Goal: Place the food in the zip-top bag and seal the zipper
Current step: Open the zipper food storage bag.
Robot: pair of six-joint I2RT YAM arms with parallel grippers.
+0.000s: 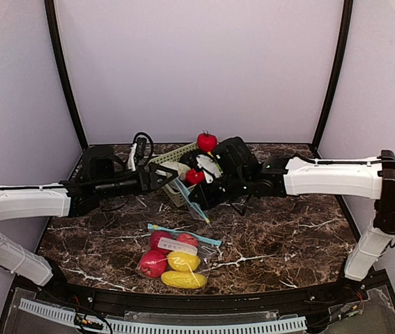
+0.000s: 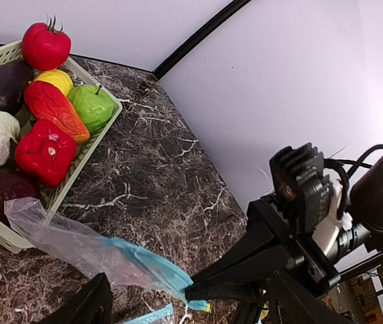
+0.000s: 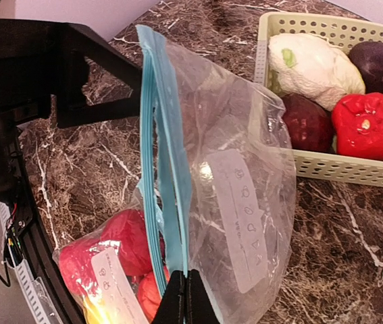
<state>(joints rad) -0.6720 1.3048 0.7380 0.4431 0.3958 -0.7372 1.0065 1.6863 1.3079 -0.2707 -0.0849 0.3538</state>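
Note:
My right gripper [image 3: 187, 290] is shut on the blue zipper strip of an empty clear zip-top bag [image 3: 245, 175] and holds it up in front of the basket. The bag also shows in the top view [image 1: 191, 202]. My left gripper [image 3: 139, 88] stands at the far end of the zipper with its jaws apart; in its own view [image 2: 190, 304] the blue strip [image 2: 144, 270] runs between its fingers. The food lies in the pale green basket [image 2: 96, 135]: tomato [image 2: 45, 44], green apple [image 2: 91, 106], red pepper [image 2: 44, 151], cabbage [image 3: 316, 64], dark purple pieces [image 3: 309, 121].
A second zip-top bag [image 1: 173, 257] holding red and yellow toy food lies on the marble table [image 1: 288, 229] near the front edge, just below the held bag. It also shows in the right wrist view [image 3: 110, 256]. Black cables [image 1: 140, 145] lie at the front left.

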